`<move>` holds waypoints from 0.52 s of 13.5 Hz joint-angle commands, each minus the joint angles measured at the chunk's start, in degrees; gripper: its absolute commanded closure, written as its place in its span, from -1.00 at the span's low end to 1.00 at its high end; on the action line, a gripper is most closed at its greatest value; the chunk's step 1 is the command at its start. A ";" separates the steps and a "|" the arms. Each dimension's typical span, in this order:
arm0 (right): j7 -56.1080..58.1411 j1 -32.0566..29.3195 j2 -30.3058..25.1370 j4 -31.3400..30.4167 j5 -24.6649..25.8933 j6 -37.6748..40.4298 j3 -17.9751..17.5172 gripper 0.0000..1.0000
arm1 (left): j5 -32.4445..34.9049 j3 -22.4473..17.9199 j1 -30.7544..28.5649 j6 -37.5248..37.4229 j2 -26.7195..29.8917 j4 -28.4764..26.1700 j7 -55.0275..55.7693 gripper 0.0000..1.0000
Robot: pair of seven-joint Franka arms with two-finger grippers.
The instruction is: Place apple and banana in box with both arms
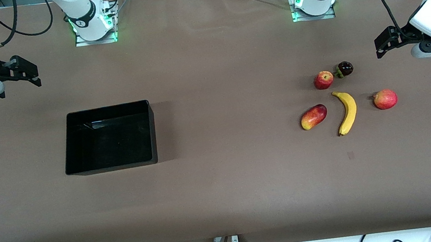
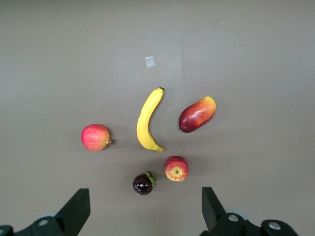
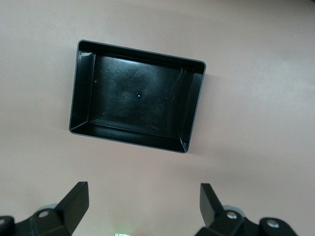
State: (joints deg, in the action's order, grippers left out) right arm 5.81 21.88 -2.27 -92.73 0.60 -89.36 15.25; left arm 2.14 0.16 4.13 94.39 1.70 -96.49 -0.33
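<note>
Lying on the brown table toward the left arm's end, the small round red apple with pale yellow patches (image 1: pixel 323 80) sits just beside a dark purple round fruit with a green stalk cap (image 1: pixel 345 69), not quite touching it. The single curved yellow banana with dark tips (image 1: pixel 346 112) rests nearer the front camera than the apple, close to it but apart. An oblong red-and-yellow mango-like fruit (image 1: pixel 313 117) lies beside the banana toward the right arm's end, and a slightly larger pinkish-red round fruit with a side nub (image 1: pixel 385 99) lies beside it toward the left arm's end. A small pale square mark (image 2: pixel 150 62) shows on the table near the banana's tip, nearer the front camera.

The glossy black rectangular open-topped plastic box (image 1: pixel 149 133) stands well apart from the fruits, toward the right arm's end, with nothing in it.

The left gripper (image 1: pixel 383 43) hangs in the air over bare table at the left arm's end, its jaws spread wide and holding nothing. The right gripper (image 1: pixel 29 71) hangs over bare table at the right arm's end, its fingers (image 3: pixel 74 201) likewise wide apart and empty.
</note>
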 commanded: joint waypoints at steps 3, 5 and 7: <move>0.35 -0.35 0.16 1.06 0.72 1.64 -0.49 -1.00 | -0.30 -0.08 0.36 -0.52 0.05 0.69 0.16 -1.00; 0.43 -0.43 0.25 1.06 0.63 1.56 -0.31 -1.00 | -0.30 0.10 0.36 -0.52 0.05 0.69 0.16 -1.00; 0.17 -0.52 0.34 0.80 0.54 1.47 -0.14 -1.00 | -0.30 0.28 0.36 -0.52 0.14 0.69 0.16 -1.00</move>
State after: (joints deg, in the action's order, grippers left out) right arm 5.81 21.86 -2.25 -92.67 0.63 -88.87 15.28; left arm 2.14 0.30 4.16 94.39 1.70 -96.49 -0.33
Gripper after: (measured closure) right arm 0.000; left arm 0.000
